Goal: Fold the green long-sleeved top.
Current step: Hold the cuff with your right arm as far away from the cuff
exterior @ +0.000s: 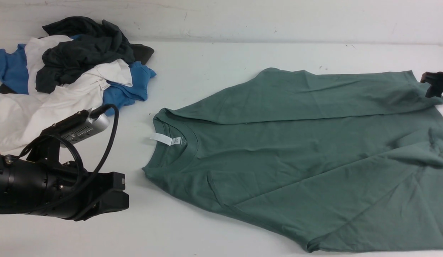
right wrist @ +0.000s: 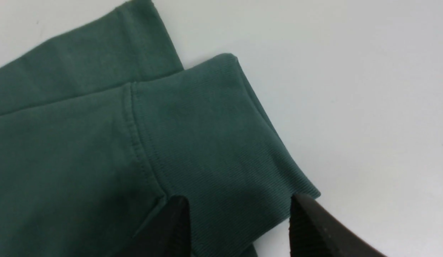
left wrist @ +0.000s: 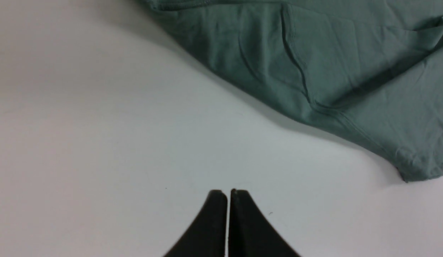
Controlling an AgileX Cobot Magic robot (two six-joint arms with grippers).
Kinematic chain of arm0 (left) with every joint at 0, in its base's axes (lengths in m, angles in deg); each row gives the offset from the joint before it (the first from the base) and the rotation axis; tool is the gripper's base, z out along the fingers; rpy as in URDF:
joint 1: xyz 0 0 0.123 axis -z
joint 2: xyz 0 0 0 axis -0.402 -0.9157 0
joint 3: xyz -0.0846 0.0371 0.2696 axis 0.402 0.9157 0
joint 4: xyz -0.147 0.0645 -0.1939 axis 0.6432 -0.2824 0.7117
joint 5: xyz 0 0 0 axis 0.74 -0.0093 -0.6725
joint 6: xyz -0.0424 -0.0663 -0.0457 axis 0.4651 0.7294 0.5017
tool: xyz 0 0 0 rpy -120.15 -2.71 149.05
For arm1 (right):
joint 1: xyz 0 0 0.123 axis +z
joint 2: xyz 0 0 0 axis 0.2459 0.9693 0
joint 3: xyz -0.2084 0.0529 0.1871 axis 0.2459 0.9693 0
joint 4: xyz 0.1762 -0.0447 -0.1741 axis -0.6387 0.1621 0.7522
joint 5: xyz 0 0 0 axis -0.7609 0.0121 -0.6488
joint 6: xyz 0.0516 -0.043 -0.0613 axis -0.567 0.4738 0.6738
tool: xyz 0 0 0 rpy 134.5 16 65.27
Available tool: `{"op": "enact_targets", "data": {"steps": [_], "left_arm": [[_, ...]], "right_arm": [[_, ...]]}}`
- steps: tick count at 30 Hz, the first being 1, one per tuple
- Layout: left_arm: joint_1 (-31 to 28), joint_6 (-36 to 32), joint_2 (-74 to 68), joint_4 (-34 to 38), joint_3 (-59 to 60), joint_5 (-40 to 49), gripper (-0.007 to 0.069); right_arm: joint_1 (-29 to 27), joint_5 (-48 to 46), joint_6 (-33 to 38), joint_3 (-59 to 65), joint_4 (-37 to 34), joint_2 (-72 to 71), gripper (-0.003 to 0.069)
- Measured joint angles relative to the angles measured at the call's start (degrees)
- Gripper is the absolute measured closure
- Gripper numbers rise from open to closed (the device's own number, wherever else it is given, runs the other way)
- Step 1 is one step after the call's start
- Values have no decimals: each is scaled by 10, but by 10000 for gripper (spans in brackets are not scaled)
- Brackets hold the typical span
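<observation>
The green long-sleeved top [exterior: 296, 153] lies flat on the white table, collar and white tag [exterior: 161, 139] toward the left, with its far sleeve folded across the body toward the right. My right gripper [exterior: 435, 84] is at that sleeve's end on the far right. In the right wrist view it [right wrist: 239, 203] stands open, one finger on each side of the ribbed cuff [right wrist: 214, 142]. My left gripper [exterior: 125, 194] hovers low at the left, apart from the top's near shoulder [left wrist: 332, 64]. In the left wrist view it [left wrist: 228, 192] is shut over bare table with nothing in it.
A heap of other clothes [exterior: 71, 67], dark charcoal, bright blue and white, lies at the back left near the wall. The left arm's camera and cables [exterior: 82, 128] rise in front of that heap. The green top runs off the right edge of the front view.
</observation>
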Motion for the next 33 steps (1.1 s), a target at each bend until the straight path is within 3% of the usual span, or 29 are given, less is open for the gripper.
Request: {"op": "enact_targets", "data": {"steps": [13, 19, 33], "left_arm": [[0, 0, 0, 0, 0, 0, 625], [0, 0, 0, 0, 0, 2, 625], [0, 0, 0, 0, 0, 13, 625]], "right_arm": [[0, -3, 3, -6, -24, 21, 482], [0, -26, 24, -15, -41, 21, 637], [1, -213, 36, -161, 25, -15, 645]]}}
